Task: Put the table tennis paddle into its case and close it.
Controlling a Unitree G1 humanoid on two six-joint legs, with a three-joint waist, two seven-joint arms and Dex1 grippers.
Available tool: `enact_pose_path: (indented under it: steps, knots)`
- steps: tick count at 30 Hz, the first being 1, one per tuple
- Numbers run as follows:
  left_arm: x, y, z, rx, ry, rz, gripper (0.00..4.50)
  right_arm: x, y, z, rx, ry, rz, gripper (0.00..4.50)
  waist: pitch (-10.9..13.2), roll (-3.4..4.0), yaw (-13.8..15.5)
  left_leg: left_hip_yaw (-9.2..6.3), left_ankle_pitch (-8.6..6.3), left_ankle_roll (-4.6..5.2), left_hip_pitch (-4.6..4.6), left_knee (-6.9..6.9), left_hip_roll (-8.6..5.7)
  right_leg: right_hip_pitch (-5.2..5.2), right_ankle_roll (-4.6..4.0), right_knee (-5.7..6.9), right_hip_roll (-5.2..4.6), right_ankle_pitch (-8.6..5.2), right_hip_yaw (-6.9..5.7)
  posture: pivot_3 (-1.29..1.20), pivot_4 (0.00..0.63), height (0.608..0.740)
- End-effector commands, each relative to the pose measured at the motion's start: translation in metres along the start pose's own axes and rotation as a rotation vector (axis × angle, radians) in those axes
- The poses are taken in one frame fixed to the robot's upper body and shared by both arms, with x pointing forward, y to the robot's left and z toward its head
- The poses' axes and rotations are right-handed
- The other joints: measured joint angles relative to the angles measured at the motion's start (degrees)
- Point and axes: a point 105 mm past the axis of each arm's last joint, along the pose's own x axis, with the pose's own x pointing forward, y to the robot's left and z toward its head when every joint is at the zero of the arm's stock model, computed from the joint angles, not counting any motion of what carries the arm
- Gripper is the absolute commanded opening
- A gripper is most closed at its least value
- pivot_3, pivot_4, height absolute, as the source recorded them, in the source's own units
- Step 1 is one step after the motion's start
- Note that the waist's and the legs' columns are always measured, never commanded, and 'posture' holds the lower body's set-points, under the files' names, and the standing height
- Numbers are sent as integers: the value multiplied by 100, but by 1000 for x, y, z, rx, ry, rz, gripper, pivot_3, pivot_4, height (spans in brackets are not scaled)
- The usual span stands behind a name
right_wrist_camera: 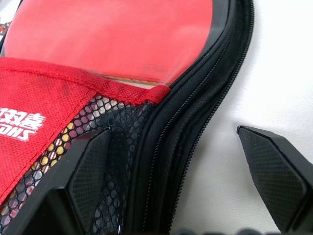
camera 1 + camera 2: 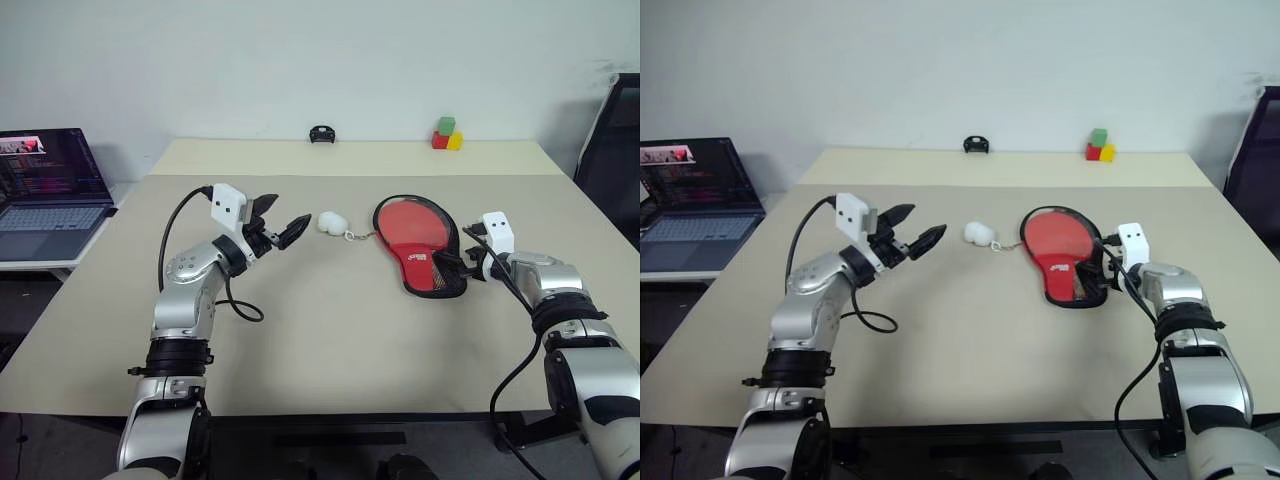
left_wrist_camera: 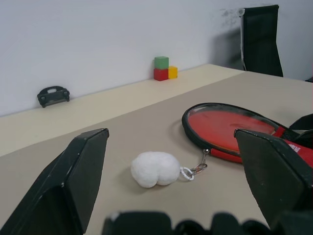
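Note:
The case (image 2: 432, 278) lies right of the table's middle, its black zip rim around the table tennis paddle (image 2: 415, 222). The paddle's red face shows; the red mesh flap (image 1: 49, 117) covers its handle end. A white ball (image 2: 331, 222) hangs on a small chain from the case's far-left rim. My right gripper (image 2: 462, 250) is open at the handle end and straddles the zipped edge (image 1: 195, 98), one finger over the mesh, the other over bare table. My left gripper (image 2: 287, 215) is open and empty, raised above the table just left of the ball (image 3: 155, 169).
A laptop (image 2: 45, 185) stands on a side table at the far left. At the table's back edge sit a small black object (image 2: 321, 134) and stacked coloured blocks (image 2: 446, 135). A black chair (image 2: 615, 140) stands at the right.

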Motion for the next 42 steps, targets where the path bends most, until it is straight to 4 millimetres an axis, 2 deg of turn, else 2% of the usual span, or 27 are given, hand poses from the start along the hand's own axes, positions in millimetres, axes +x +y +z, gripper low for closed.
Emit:
enact_pose_path:
  steps: [1, 8, 13, 15, 19, 21, 25, 29, 36, 42]
  knots:
    - [-1, 2, 18, 53, -48, -3, 4500, 9, 14, 4, -29, 7, 42, 3900, 0, 0, -11, 1, 0, 0, 1, 0, 0, 0, 0, 0, 0, 0, 0, 0, 150, 740]
    - [-12, 6, 11, 61, -16, 9, 4500, 17, 25, 1, 20, 12, 75, 1602, -1, 0, -95, 4, 0, 0, 11, 0, 2, 5, -3, 7, 1, 2, 2, 0, 150, 740]
    - [-31, 8, -1, 60, 48, -11, 4500, 18, 40, 3, 79, -3, 149, 150, -1, 0, -114, 2, 0, 0, 11, 0, 3, 5, -4, 8, 1, 3, 7, 0, 150, 740]
    - [-39, 5, -6, 47, 77, -43, 4500, 17, 46, 2, 88, -6, 173, 66, -1, 0, -119, -1, 0, -1, 9, -2, 5, 5, -5, 5, 1, 3, 8, 0, 150, 740]
    - [-82, -20, -24, -61, 218, -239, 4500, 4, 88, 3, 161, -24, 316, 66, -4, 4, -167, -1, -4, -6, 7, -23, 15, -3, -7, -4, 4, 2, 14, 0, 150, 740]
    - [-94, -30, -27, -86, 268, -312, 4500, -3, 106, 1, 192, -22, 356, 66, -3, 4, -167, -2, -3, -8, 7, -47, 16, -13, -11, -9, 4, -1, 13, 0, 150, 740]
    - [-112, -40, -30, -104, 346, -393, 4500, -13, 138, -8, 217, 2, 418, 66, -3, 5, -143, -6, 0, -13, 7, -64, 20, -23, -20, -6, 4, -6, 5, 0, 150, 740]
    - [-121, -45, -30, -118, 389, -437, 4500, -23, 164, -21, 235, 34, 473, 66, -2, 6, -131, -5, 0, -13, 10, -67, 17, -22, -21, -5, 3, -6, 7, 0, 150, 740]
    - [-130, -55, -30, -139, 427, -484, 4500, -43, 179, -47, 263, 93, 486, 66, -2, 6, -107, -11, 0, -13, 9, -68, 13, -20, -21, -9, 1, -7, 2, 0, 150, 740]
    - [-136, -60, -33, -157, 447, -494, 4500, -76, 167, -74, 328, 150, 402, 66, -2, 6, -43, -17, 0, -13, 9, -71, 12, -17, -23, -11, 1, -10, -2, 0, 150, 740]
